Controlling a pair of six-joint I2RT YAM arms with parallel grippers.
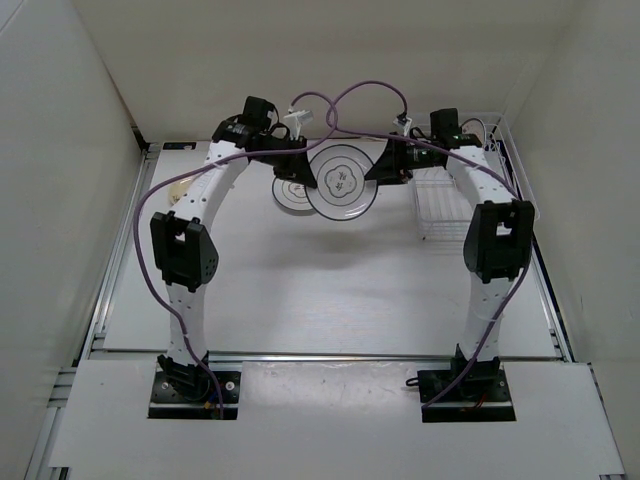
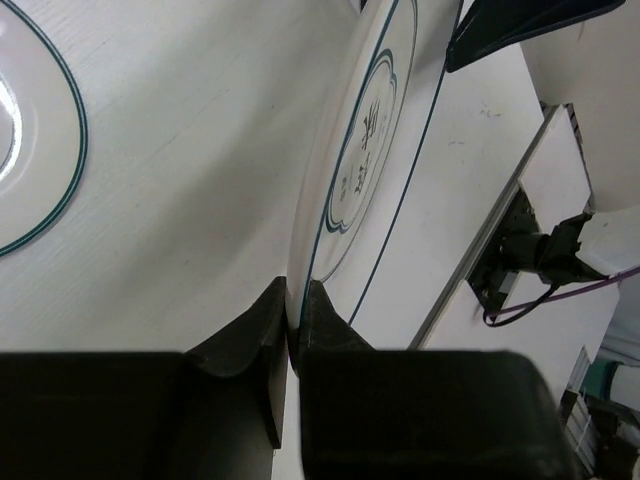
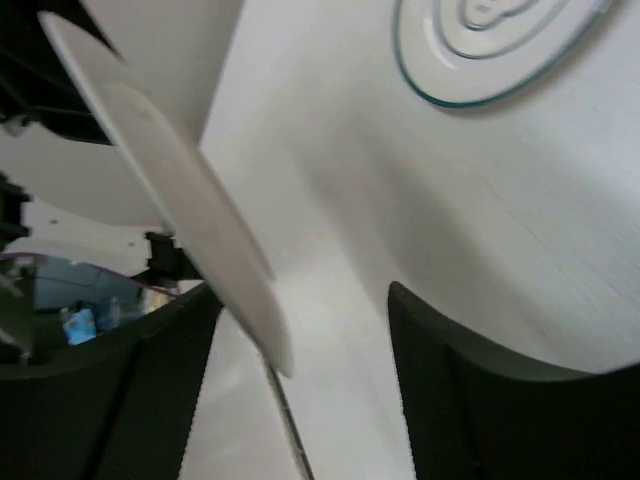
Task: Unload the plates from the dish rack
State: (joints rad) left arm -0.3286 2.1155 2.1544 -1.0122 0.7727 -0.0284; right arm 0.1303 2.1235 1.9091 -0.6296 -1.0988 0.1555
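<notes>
White plate (image 1: 342, 180) held off the worktop (image 1: 330, 290), left of the rack (image 1: 445, 205). The left gripper (image 2: 293, 300) pinches its rim. The right gripper (image 3: 300, 300) gapes wide around the far edge. A ringed plate (image 1: 285, 194) lies beside.

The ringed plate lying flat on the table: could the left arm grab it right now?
Probably not yet. The left gripper is shut on the rim of the flower-patterned plate, held up on edge, so it is occupied. The ringed plate lies close by, so reach itself looks fine.
</notes>
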